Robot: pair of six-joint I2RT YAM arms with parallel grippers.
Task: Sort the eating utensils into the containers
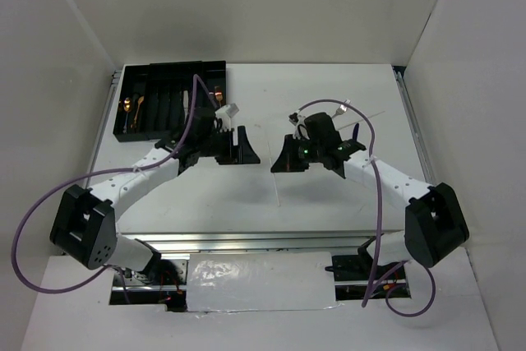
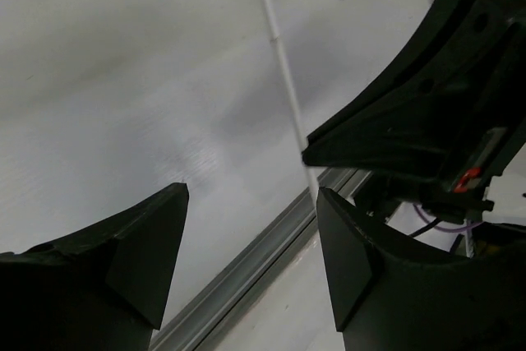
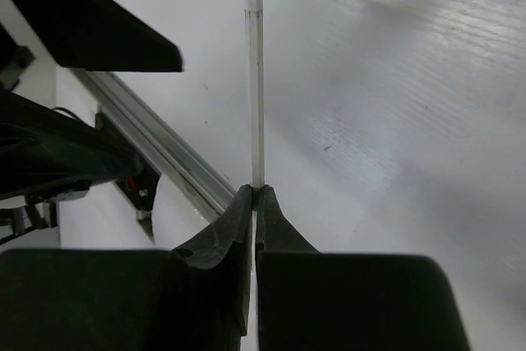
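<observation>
The black cutlery tray (image 1: 173,66) with its long slot containers lies at the table's far left. Copper-gold eating utensils (image 1: 130,105) show in its slots; the darker ones are hard to make out. My right gripper (image 3: 256,191) hovers over mid-table, shut near the middle of a thin pale stick (image 3: 256,80), most likely a chopstick. The stick (image 2: 279,63) runs on past its fingertips. My left gripper (image 2: 251,203) is open with nothing between its fingers. It faces the right gripper (image 1: 289,158) across a small gap, just right of the tray.
An aluminium rail (image 1: 246,240) runs along the table's near edge, also seen under both grippers (image 2: 246,260). White walls enclose the table on three sides. Purple cables (image 1: 189,113) loop over both arms. The left gripper's finger (image 3: 90,22) reaches into the right wrist view.
</observation>
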